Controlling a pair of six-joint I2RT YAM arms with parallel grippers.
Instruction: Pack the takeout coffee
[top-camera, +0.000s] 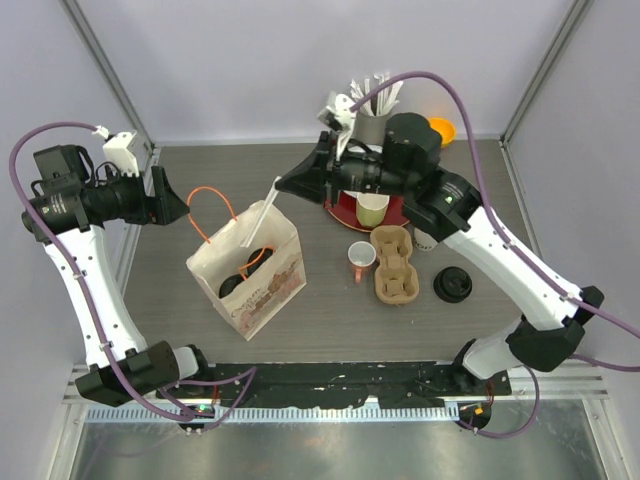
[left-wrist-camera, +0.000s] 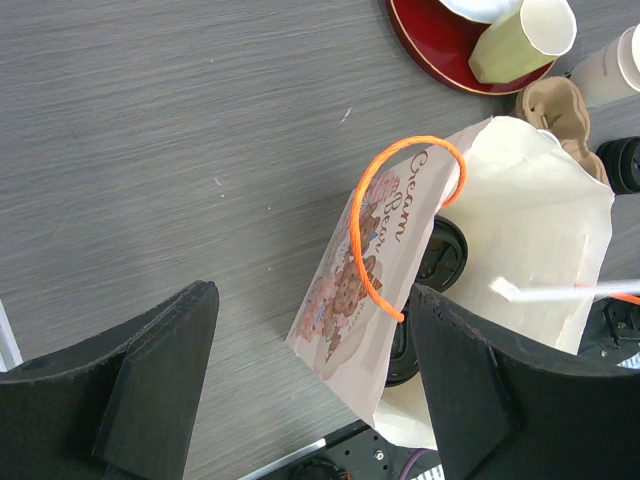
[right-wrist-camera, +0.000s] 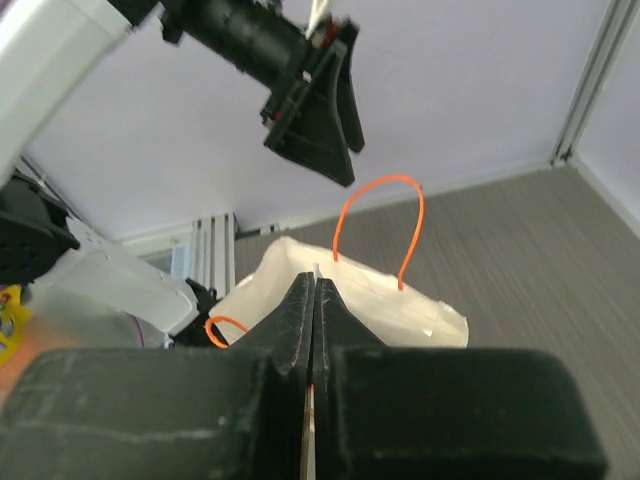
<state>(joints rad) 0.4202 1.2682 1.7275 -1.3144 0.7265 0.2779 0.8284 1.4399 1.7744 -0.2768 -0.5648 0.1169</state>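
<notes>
A cream paper bag (top-camera: 262, 270) with orange handles stands open left of centre. Two black cup lids (left-wrist-camera: 442, 250) show inside it in the left wrist view, and as dark shapes (top-camera: 240, 278) from above; the cups under them are hidden. My right gripper (top-camera: 284, 183) is shut on a white wrapped straw (top-camera: 262, 215) that slants down into the bag's mouth. In the right wrist view the jaws (right-wrist-camera: 314, 285) are pressed together on the thin straw above the bag (right-wrist-camera: 420, 315). My left gripper (top-camera: 172, 205) is open and empty, just left of the bag.
A cardboard cup carrier (top-camera: 393, 262) lies right of the bag, with a white mug with a pink handle (top-camera: 360, 258) beside it. A pale green mug (top-camera: 372, 208) sits on a red plate (top-camera: 345, 212). A loose black lid (top-camera: 452, 284) lies further right. A straw holder (top-camera: 372, 112) stands at the back.
</notes>
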